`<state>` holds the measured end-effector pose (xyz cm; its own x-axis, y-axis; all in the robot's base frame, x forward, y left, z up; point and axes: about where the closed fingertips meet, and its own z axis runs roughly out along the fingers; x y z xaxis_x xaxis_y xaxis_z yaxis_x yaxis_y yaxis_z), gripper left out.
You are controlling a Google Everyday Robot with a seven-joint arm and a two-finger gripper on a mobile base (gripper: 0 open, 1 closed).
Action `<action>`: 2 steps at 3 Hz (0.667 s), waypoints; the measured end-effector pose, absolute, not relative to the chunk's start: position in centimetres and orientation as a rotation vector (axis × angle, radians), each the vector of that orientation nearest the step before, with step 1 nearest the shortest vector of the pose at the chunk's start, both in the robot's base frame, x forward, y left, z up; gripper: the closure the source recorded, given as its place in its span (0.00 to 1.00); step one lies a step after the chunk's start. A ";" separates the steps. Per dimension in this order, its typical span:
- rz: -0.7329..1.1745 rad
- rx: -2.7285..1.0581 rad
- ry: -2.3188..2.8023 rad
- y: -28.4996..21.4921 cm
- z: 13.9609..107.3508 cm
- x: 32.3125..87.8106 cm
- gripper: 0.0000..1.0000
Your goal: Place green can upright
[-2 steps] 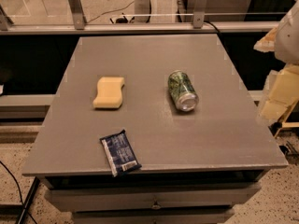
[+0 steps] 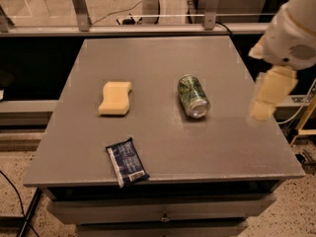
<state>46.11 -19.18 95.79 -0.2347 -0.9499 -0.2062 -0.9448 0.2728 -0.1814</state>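
Note:
The green can (image 2: 192, 96) lies on its side near the middle of the grey table (image 2: 163, 147), its silver end facing the front right. My gripper (image 2: 269, 95) hangs at the right, over the table's right edge, to the right of the can and well apart from it. It holds nothing.
A yellow sponge (image 2: 115, 98) lies at the left of the table. A dark blue snack packet (image 2: 127, 162) lies near the front edge. A railing with metal posts (image 2: 80, 6) runs behind the table. A drawer front (image 2: 163, 215) sits below the tabletop.
My arm has moved left, further into view over the table's right edge. The can, sponge and packet have not moved.

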 end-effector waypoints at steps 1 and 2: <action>0.050 -1.765 2.336 -15.2 92.9 49.5 0.00; 0.078 -1.713 2.459 -11.3 90.2 53.3 0.00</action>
<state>53.26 -11.30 90.21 -0.3402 -0.9287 -0.1473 -0.9362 0.3492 -0.0396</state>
